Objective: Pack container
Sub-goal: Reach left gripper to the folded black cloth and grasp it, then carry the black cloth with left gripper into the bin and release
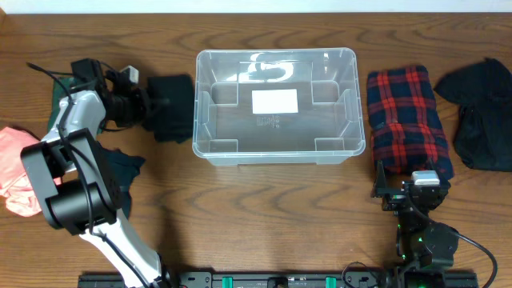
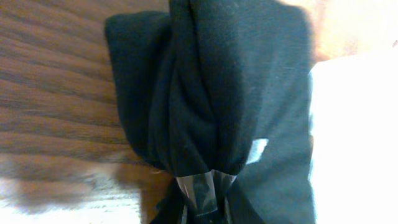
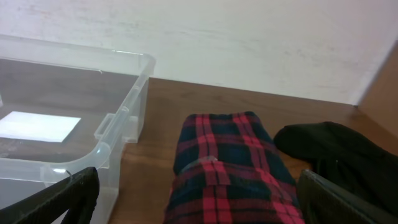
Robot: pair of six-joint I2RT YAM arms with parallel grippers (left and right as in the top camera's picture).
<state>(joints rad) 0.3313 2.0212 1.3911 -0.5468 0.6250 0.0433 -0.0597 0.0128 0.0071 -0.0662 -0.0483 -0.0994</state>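
The clear container (image 1: 280, 157) stands empty at the table's middle, with a white label (image 1: 274, 102) on its bottom. My left gripper (image 1: 146, 106) is just left of it, shut on a folded black cloth (image 1: 172, 108). In the left wrist view the cloth (image 2: 205, 93) bunches into the jaws (image 2: 202, 190). My right gripper (image 1: 412, 188) is open and empty at the near end of a folded red plaid cloth (image 1: 408, 120). In the right wrist view the plaid cloth (image 3: 230, 168) lies between the spread fingers (image 3: 199, 208), with the container (image 3: 118, 118) to the left.
A loose black garment (image 1: 484, 112) lies at the far right, also in the right wrist view (image 3: 336, 149). A pink cloth (image 1: 16, 168) and a dark cloth (image 1: 120, 164) lie at the left by my left arm. A white wall stands behind the table.
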